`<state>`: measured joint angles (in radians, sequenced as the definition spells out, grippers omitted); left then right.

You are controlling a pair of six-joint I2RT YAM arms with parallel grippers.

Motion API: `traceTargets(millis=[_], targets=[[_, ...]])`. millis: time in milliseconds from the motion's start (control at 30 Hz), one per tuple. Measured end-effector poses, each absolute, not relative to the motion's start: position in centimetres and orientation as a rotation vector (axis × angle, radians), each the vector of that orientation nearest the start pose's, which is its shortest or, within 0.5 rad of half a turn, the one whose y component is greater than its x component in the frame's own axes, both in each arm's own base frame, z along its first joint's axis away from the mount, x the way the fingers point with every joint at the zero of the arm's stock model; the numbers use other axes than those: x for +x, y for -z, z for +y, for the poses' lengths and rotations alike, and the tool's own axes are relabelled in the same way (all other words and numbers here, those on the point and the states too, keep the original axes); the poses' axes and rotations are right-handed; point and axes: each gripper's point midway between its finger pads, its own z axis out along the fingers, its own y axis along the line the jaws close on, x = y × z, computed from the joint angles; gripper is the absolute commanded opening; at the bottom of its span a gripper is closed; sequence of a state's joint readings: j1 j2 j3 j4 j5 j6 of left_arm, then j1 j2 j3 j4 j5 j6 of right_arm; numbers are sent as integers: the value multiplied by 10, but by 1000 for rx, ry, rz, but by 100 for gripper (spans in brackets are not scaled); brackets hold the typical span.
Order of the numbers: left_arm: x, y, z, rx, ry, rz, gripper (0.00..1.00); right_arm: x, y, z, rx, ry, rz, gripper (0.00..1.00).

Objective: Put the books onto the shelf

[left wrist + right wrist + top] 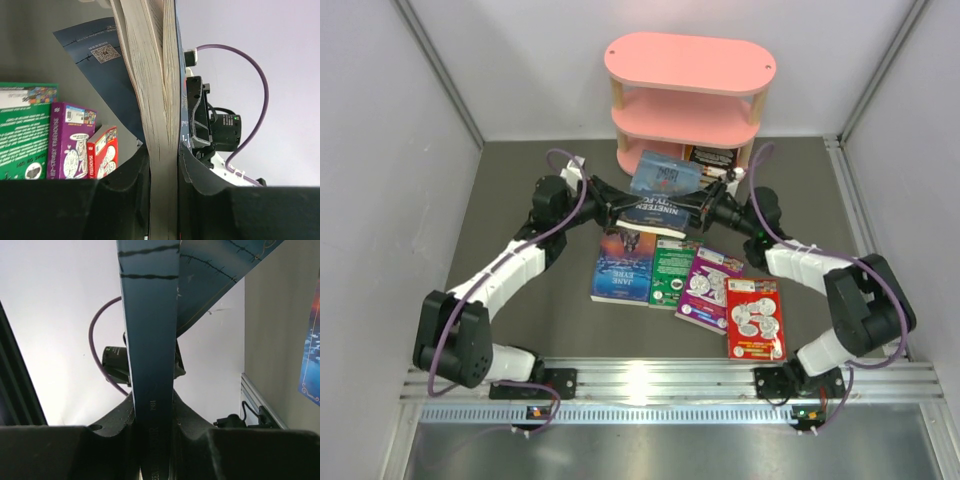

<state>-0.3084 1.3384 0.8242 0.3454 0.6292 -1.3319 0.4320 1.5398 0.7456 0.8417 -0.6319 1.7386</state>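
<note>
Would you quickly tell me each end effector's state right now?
Left end effector: closed on the dark blue book.
Right end effector: closed on the same book.

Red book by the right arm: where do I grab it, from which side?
Probably its right long edge, approached low from the right: the red book lies flat, cover up, that edge free, its left side crowded by the purple book. Jaws across its thickness.
</note>
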Motion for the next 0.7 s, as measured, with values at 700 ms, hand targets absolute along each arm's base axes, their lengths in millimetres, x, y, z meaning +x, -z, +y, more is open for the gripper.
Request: traceTargets(millis=[700], targets=[[397, -210, -327, -376, 1508, 2161, 0, 392, -206, 225, 615, -1742, 2183, 0]])
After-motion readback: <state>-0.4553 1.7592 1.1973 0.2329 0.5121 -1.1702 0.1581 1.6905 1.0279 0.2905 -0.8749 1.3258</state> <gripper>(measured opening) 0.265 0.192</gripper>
